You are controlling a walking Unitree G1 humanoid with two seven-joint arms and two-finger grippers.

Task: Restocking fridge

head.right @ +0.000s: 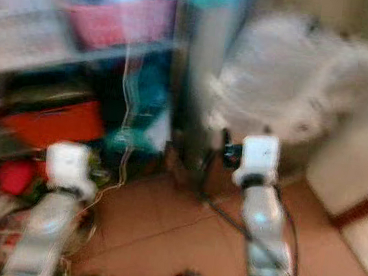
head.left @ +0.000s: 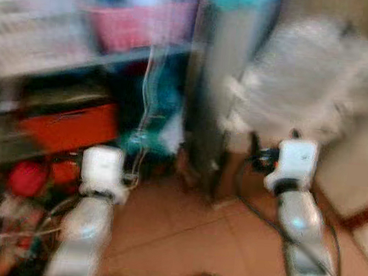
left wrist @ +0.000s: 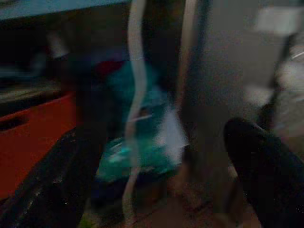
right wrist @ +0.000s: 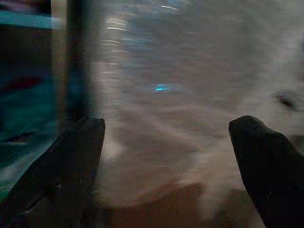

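A blurred indoor scene over a reddish-brown tiled floor (head.left: pixel 180 242), softened throughout by camera motion. No fridge can be made out with certainty; the nearest candidate is a tall grey upright panel or post (head.left: pixel 218 82) standing at the centre of the head views, and whether it belongs to a fridge cannot be told.

To the left of that panel stands a cluttered shelving unit (head.left: pixel 41 59). On an upper shelf sits a pink basket (head.left: pixel 139 23). Lower down is an orange-red crate (head.left: pixel 68 123), and beside it a heap of teal packaging (left wrist: pixel 142 156). A thin pale cable (left wrist: pixel 135 95) hangs down in front of the shelves. A round red object (head.left: pixel 27 178) lies low at the far left among indistinct clutter.

To the right of the panel, a large pale translucent bag or plastic-wrapped bundle (head.left: pixel 307 78) rests against the wall.

Both silver arms reach forward. The left gripper (left wrist: pixel 161 171) is held out before the teal packaging, its two black fingers (left wrist: pixel 52 185) spread wide apart and holding nothing. The right gripper (right wrist: pixel 171 161) faces the pale bundle, its fingers (right wrist: pixel 266 161) likewise spread wide and empty. A dark cable (head.left: pixel 262 211) runs from the right gripper back along the arm.
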